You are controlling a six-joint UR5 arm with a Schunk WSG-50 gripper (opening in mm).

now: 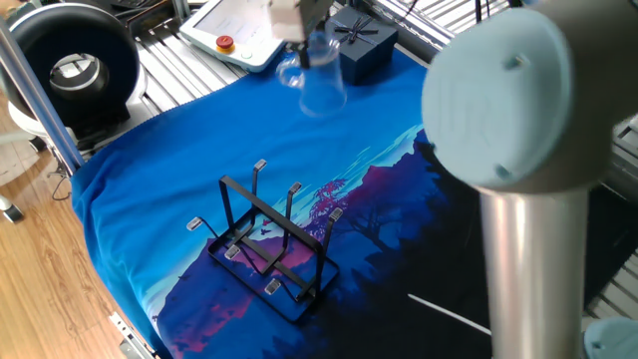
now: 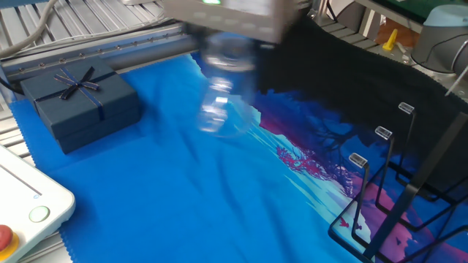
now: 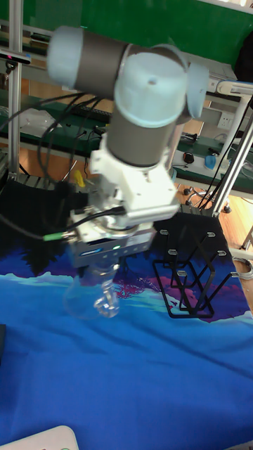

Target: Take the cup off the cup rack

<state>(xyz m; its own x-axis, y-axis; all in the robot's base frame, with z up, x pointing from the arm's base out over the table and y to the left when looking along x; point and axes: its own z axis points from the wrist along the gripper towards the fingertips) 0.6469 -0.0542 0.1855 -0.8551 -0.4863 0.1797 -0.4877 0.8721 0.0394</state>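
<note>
Pinching the cup (image 1: 321,72) near its upper end, the claw (image 1: 304,32) is carrying it mouth-down in the air, above the blue cloth (image 1: 179,150) and close to the dark gift box (image 1: 359,42). The handle (image 2: 213,109) is facing outward, and the whole cup is blurring in both fixed views, so the arm is evidently travelling. Hanging it inverted is probably just how it sat over a prong. The cup rack (image 1: 267,239) is standing well apart, every prong bare, so the lift-off looks done; what is left, I judge, is setting the cup down.
</note>
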